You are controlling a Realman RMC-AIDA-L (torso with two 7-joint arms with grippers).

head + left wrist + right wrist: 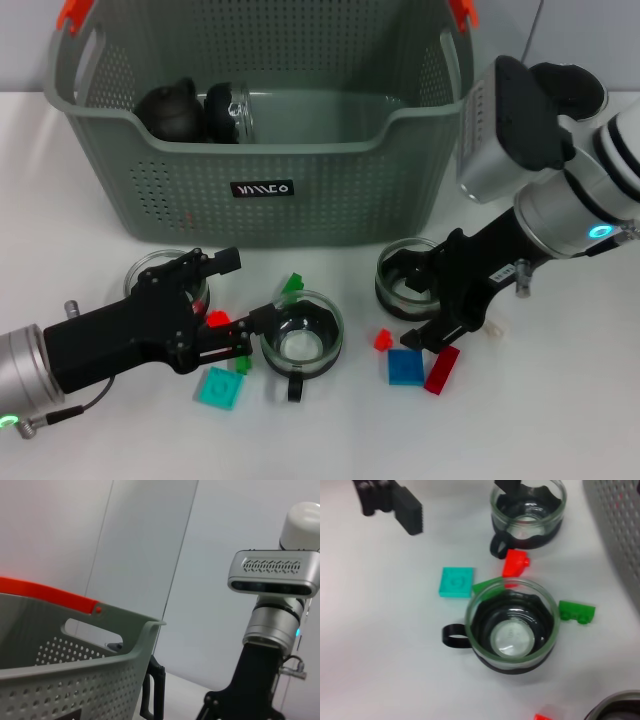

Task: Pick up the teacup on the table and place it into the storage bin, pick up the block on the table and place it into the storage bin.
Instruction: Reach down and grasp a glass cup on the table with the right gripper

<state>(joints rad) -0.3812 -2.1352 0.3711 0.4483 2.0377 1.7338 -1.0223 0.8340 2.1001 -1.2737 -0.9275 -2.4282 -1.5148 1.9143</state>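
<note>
While the open right gripper is nearing the black-banded glass teacup [301, 340] (ungrasped), closing comes next; left gripper is hovering open.

Bright, even overhead light; soft shadows on the white worktop [560, 420]; right wrist view slightly motion-blurred.

A: Where could a hand pass on the white table [560, 420]?

B: Its near right part is bare. The middle is crowded: a glass teacup with a black handle [300, 340] sits hemmed by a teal square block [218, 387], a small red block [217, 319] and a green block [292, 284].

A: And the large grey-green perforated storage bin [260, 190]?

B: Open from above; a dark glass teapot [195, 112] fills its left end, the right end is free. The left gripper [225, 310] and right gripper [425, 300], both with fingers apart, crowd the strip before it.
</note>
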